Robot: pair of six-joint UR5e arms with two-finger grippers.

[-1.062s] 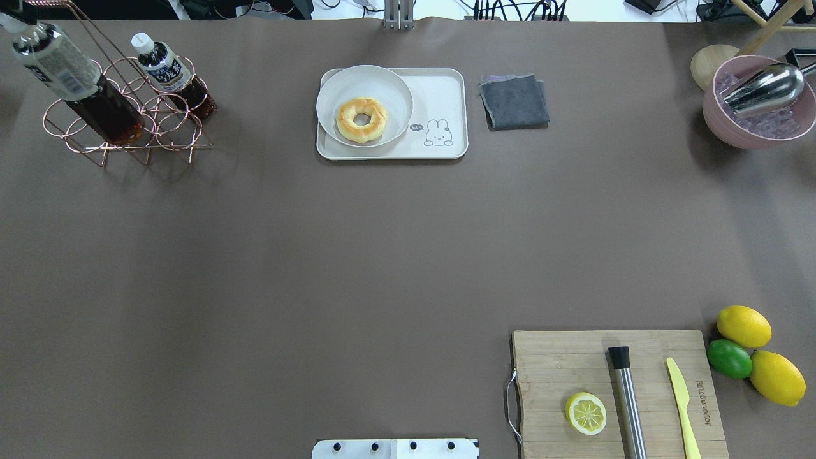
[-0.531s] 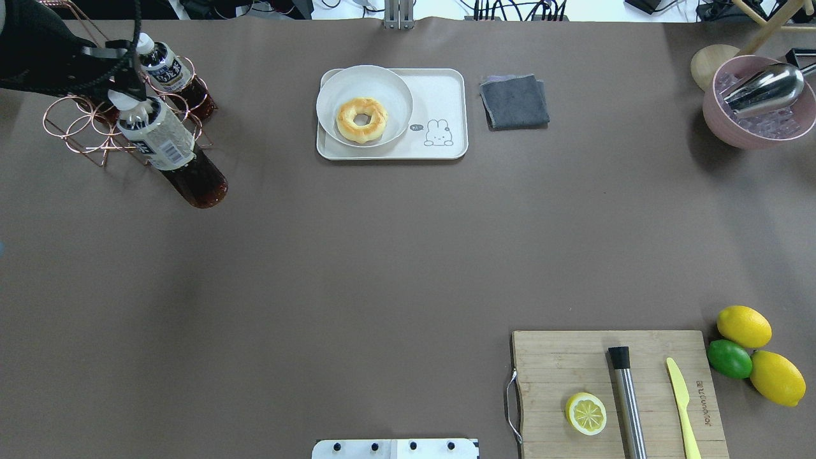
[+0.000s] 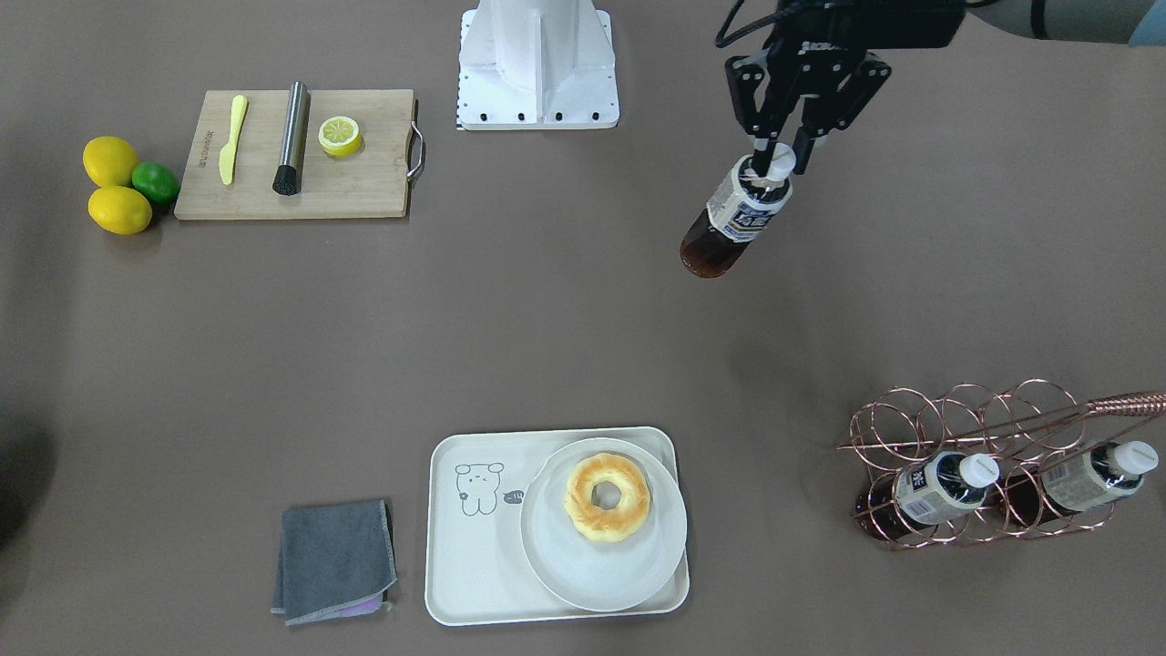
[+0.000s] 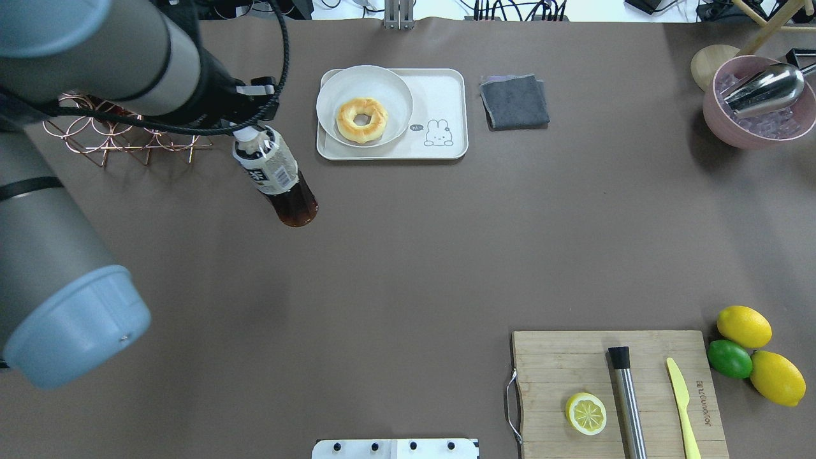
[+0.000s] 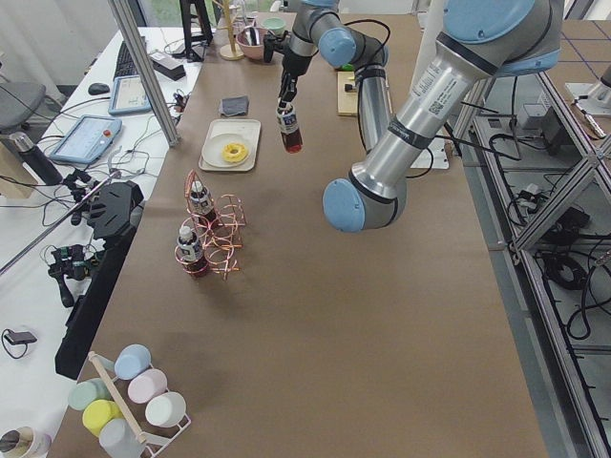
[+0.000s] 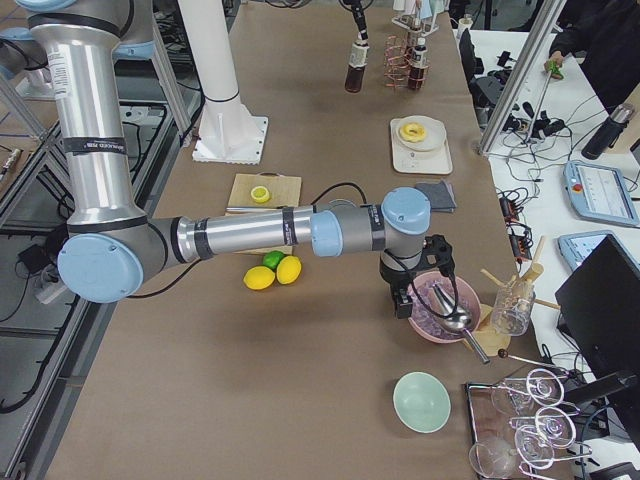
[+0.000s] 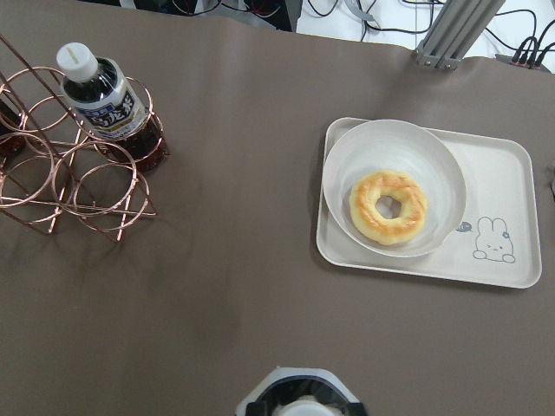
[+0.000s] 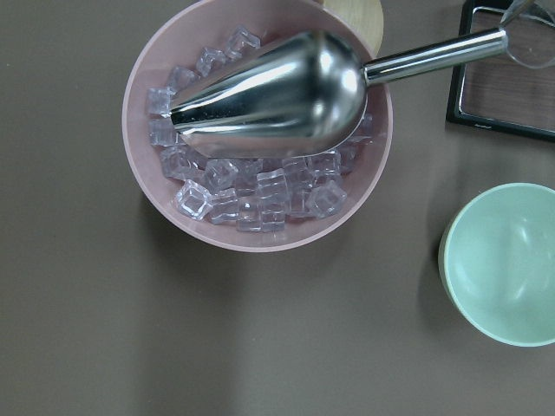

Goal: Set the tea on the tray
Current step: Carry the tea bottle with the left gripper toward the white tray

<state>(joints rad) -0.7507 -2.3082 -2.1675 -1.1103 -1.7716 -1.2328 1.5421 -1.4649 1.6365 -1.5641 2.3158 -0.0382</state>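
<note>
My left gripper (image 4: 250,131) is shut on the white cap of the tea (image 4: 279,182), a clear bottle of dark reddish-brown liquid. The tea hangs tilted above the table, left of the tray. It also shows in the front view (image 3: 736,214) under the gripper (image 3: 776,157), and in the left side view (image 5: 289,129). The cream tray (image 4: 440,89) with its cartoon animal lies at the table's far middle and also shows in the left wrist view (image 7: 507,165). My right gripper (image 6: 420,290) is beside the pink ice bowl (image 8: 260,234); it is open.
A round white plate (image 4: 389,86) with a doughnut (image 4: 362,119) fills the tray's left half. A copper wire rack (image 3: 984,424) holds two more bottles (image 3: 938,490). A grey cloth (image 4: 514,101) lies right of the tray. A cutting board (image 4: 561,363) with a knife, lemons and a lime sit near right.
My left arm has carried the tea out of the copper rack and to the right, towards the tray. Everything else is as before.
</note>
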